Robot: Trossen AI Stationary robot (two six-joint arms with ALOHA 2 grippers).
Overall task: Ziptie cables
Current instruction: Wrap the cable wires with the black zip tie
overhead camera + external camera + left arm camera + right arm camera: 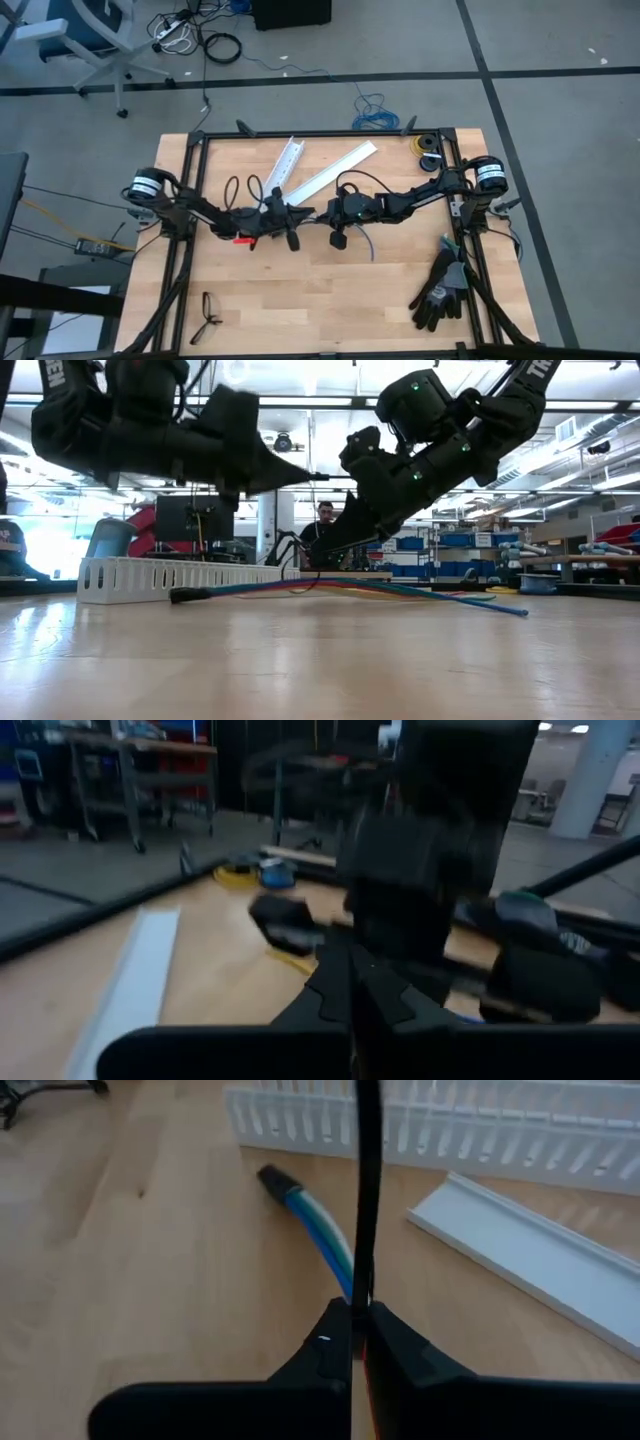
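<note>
- Right gripper [358,1312], centre of the high view: jaws closed on the ziptie [366,1180].
- Left gripper [352,965], left of centre: jaws closed on the ziptie's tail.
- Cables [400,591]: flat on the table [300,290], under both grippers, mid-frame in the low view.
- Slotted duct [450,1125]: behind the cables.

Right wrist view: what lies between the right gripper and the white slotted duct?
The cables on bare wood, with the right gripper's ziptie crossing them, seen in the right wrist view.
</note>
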